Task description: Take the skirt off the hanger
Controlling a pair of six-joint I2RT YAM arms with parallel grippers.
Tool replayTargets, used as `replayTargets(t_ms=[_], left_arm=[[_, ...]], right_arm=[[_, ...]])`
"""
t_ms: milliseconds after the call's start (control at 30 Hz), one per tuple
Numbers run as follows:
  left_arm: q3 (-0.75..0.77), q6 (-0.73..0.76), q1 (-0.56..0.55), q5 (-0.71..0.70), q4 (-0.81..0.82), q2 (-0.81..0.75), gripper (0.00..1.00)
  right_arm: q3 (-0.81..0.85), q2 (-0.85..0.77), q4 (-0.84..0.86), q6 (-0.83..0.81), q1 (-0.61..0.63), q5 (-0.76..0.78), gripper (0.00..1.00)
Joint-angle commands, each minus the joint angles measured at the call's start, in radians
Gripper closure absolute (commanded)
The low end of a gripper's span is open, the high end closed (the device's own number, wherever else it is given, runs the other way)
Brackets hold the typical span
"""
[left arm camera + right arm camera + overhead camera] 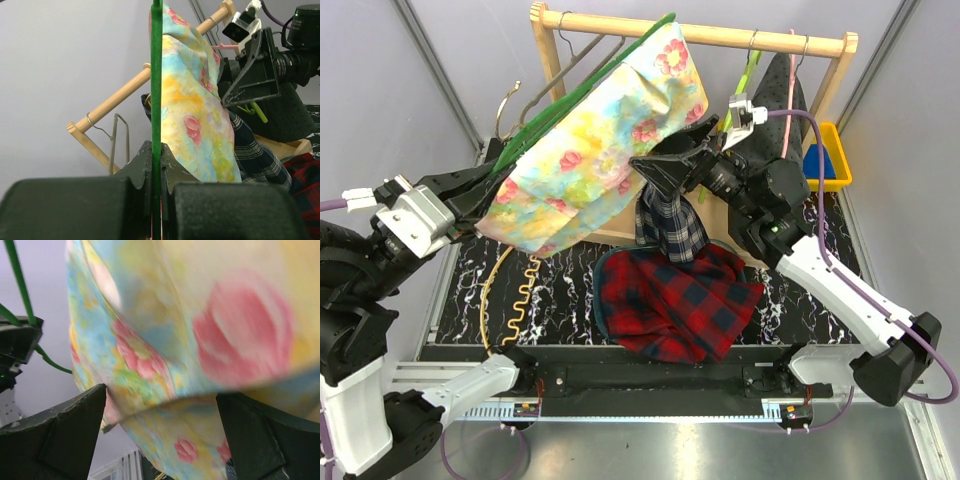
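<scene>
Grey walls box in a black marbled table [470, 280], with both arms bolted at its near edge. Closest to me a red plaid garment [680, 300] lies in a heap on the table, and a wavy yellow wire [528, 285] lies to its left. Above them the left gripper [156, 167] is clamped tight on the thin bar of a green hanger [156, 75], which rises at a slant toward the rack. The floral skirt [600, 140] is still on that hanger, spread wide in the air over the left half of the table and tilted with it. From the other side the right gripper [665, 172] reaches in with its fingers [60, 435] spread wide apart; the skirt's lower edge runs across the gap between them, though I cannot tell whether either finger touches the cloth. Just below that gripper a blue checked garment [670, 225] hangs down to the red heap. Farther back a wooden rail [720, 37] carries a bare wire hanger [535, 95] on the left and a dark dotted garment [775, 100] on the right. A yellow bin [832, 155] sits in the far right corner.
</scene>
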Motion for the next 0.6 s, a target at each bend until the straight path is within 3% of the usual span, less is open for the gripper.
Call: replayTargets(t_ms=[0, 200, 267, 367, 400, 467, 500, 567], left_arm=[[-0.028, -0.018, -0.002, 0.009, 0.109, -0.019, 1.00], [-0.073, -0.046, -0.002, 0.023, 0.137, -0.019, 1.00], [-0.080, -0.047, -0.002, 0.031, 0.141, -0.017, 1.00], [-0.087, -0.044, -0.002, 0.034, 0.146, -0.014, 1.00], [-0.091, -0.043, -0.002, 0.034, 0.152, -0.014, 1.00], [-0.091, -0.041, -0.002, 0.032, 0.154, -0.014, 1.00], [-0.094, -0.040, -0.002, 0.031, 0.157, -0.013, 1.00], [-0.097, -0.036, -0.002, 0.028, 0.158, -0.016, 1.00]], right_arm=[[0.083, 0.015, 0.142, 0.079, -0.008, -0.063, 0.00], [0.080, -0.011, 0.162, 0.096, -0.008, -0.071, 0.01], [0.085, -0.013, 0.156, 0.096, -0.011, -0.077, 0.08], [0.082, -0.022, 0.145, 0.096, -0.014, -0.086, 0.41], [0.079, -0.025, 0.142, 0.093, -0.013, -0.081, 0.60], [0.074, -0.039, 0.116, 0.077, -0.013, -0.069, 0.79], [0.075, -0.042, 0.104, 0.064, -0.013, -0.063, 1.00], [0.079, -0.057, 0.068, 0.050, -0.013, -0.046, 1.00]])
